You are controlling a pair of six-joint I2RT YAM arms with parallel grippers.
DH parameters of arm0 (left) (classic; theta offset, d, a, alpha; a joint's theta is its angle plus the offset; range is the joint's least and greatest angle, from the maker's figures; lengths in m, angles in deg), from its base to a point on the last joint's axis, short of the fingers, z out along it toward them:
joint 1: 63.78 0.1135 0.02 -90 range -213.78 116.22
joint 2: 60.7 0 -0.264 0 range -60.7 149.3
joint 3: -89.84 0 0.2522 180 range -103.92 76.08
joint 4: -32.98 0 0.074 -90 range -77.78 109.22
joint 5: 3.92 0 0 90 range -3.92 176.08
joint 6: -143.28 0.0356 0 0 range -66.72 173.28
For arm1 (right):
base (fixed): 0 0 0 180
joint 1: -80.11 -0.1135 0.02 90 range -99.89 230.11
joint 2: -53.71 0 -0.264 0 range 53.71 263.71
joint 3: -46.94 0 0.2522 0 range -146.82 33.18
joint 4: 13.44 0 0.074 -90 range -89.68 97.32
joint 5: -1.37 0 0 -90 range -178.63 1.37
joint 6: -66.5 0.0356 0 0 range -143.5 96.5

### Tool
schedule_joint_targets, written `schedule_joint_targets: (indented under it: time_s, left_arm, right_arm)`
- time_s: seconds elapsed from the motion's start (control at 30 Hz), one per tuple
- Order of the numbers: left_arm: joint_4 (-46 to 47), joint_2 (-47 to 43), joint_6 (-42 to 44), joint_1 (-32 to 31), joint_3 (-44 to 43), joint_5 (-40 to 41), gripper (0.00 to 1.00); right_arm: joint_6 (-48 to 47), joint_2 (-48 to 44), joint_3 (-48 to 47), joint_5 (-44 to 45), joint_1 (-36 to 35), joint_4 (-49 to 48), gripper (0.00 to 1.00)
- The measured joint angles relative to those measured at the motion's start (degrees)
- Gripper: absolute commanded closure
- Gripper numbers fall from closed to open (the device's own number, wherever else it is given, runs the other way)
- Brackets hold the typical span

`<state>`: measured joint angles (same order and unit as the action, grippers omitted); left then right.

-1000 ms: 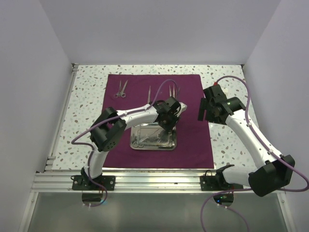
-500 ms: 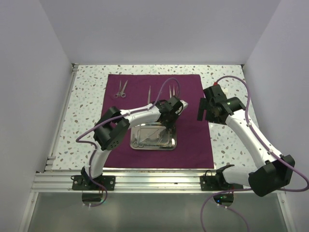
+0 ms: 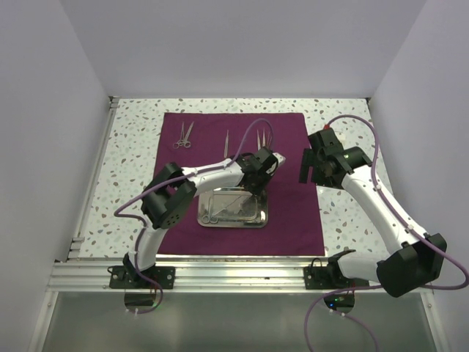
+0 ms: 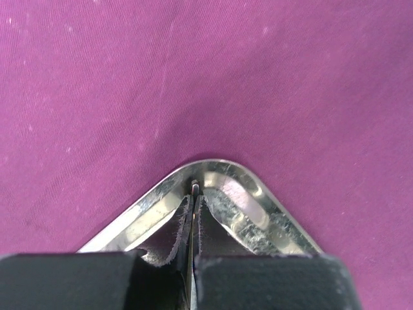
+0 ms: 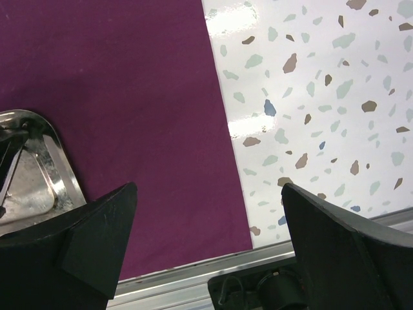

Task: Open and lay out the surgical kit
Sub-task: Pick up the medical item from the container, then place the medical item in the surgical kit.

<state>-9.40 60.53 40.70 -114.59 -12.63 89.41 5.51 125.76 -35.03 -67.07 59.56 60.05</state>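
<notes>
Left gripper (image 4: 193,197), closed tight, pinches a thin instrument (image 4: 194,186) in the tray (image 4: 251,194) corner. Right gripper (image 5: 210,187) gapes wide, empty, over the cloth (image 5: 129,97).

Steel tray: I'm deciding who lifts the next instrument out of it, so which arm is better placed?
Left. The left gripper sits in the tray corner, jaws shut on a thin silver instrument. The right gripper hovers open over the cloth at its right edge, apart from the tray.

The top camera looks down from high over the near edge, taking in the whole surface (image 3: 132,139). Both wrist cameras face down, the left closest, sharing the tray's (image 4: 258,194) far right corner and cloth (image 4: 193,77).
</notes>
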Motion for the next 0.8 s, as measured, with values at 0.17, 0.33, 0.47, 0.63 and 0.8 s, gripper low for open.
schedule_joint_targets:
  time_s: [0.17, 0.33, 0.47, 0.63, 0.8]
  left_arm:
    - [-7.5, 0.0, 0.2, 0.0, -3.0, 1.9, 1.00]
    - [-13.6, -0.1, 0.3, 0.6, -10.7, 3.5, 1.00]
    - [-14.6, -0.1, 0.6, 3.0, -16.7, 5.1, 1.00]
    - [-14.2, 0.8, 0.8, 9.9, -22.2, 9.6, 1.00]
    - [-10.4, 6.7, 0.3, 17.9, -29.4, 12.7, 1.00]
  right_arm:
    - [0.0, 0.0, 0.0, 0.0, 0.0, -0.1, 0.02]
    - [0.1, 0.0, 0.0, 0.0, 0.0, -0.2, 0.02]
    - [0.1, 0.0, 0.1, 0.0, 0.0, -0.2, 0.02]
    - [0.4, -0.1, 0.1, 0.0, 0.0, -0.1, 0.02]
    - [1.0, -0.2, 1.0, 0.0, 0.0, 0.2, 0.02]
